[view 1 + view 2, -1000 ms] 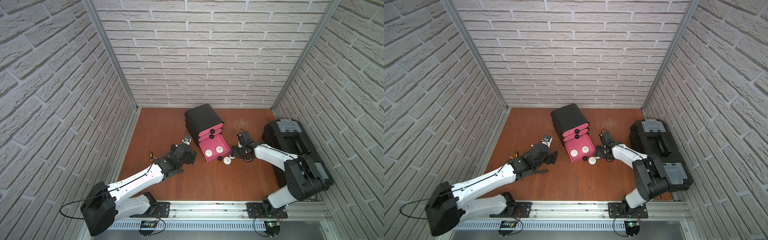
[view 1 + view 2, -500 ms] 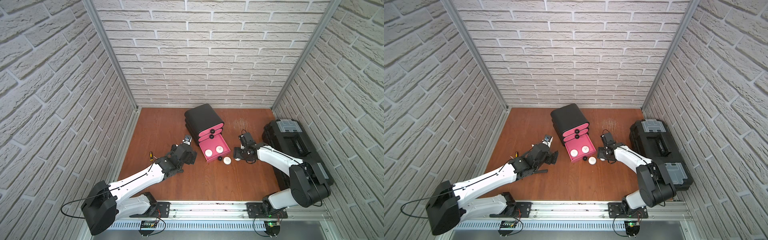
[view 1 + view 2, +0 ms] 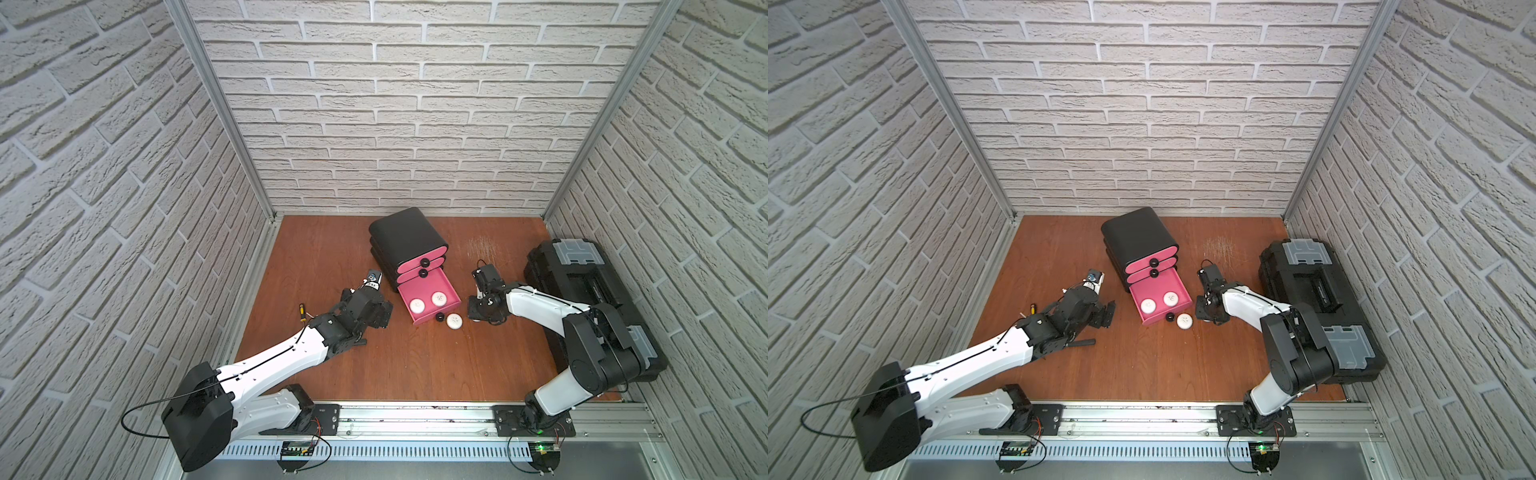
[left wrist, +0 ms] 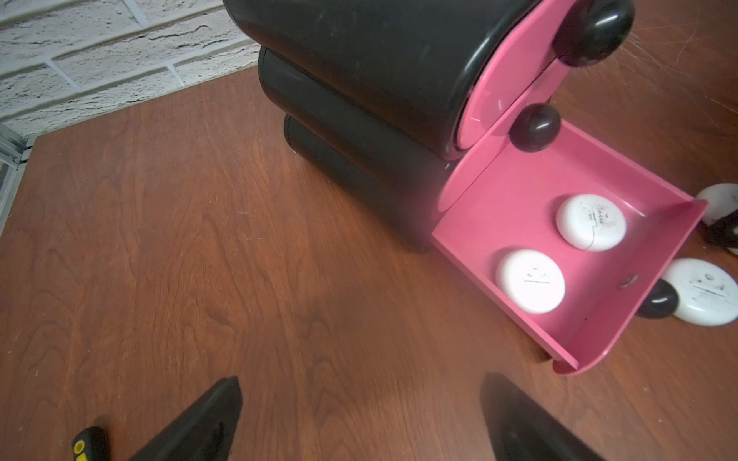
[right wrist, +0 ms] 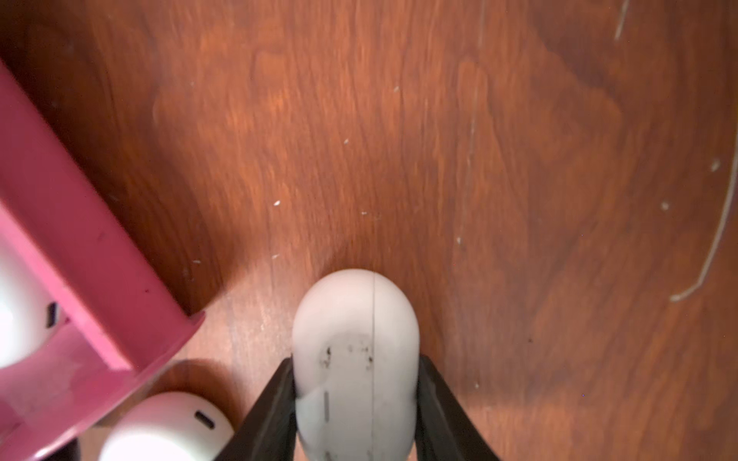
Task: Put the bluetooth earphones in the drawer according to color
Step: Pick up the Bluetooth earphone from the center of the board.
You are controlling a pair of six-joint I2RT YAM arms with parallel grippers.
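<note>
1. The step in hand, as I judge it, is the pick-up of a white one of the bluetooth earphones, to go in with the other whites. My right gripper [image 5: 355, 365] has its jaws drawn in against both flanks of a white case [image 5: 355, 315]. The case sits edge-on, its rounded end jutting past my fingertips [image 5: 279, 383]. I cannot tell whether it is clear of the table [image 5: 399, 139] yet.
2. The bottom drawer [image 4: 519, 187] of the black cabinet [image 3: 405, 237] is pulled out. It lies just beside my right gripper, on the side towards my left arm. Two white cases [image 4: 591, 222] lie flat in it, and the upper two fronts are shut.
3. A loose white case [image 3: 454, 321] lies on the table between my right gripper and the open drawer's knob [image 4: 657, 299], right against that knob.
4. My left gripper [image 4: 359, 431] is spread wide and holds nothing. It sits on the far side of the drawer from my right gripper, fingertips pointing towards the drawer.
5. Next I would lift high enough to clear the drawer's side wall, then carry the case sideways over it. I would let go above bare pink floor, not on top of a case. The shell looks smooth, so I would keep the squeeze firm and avoid nudging the loose one.
</note>
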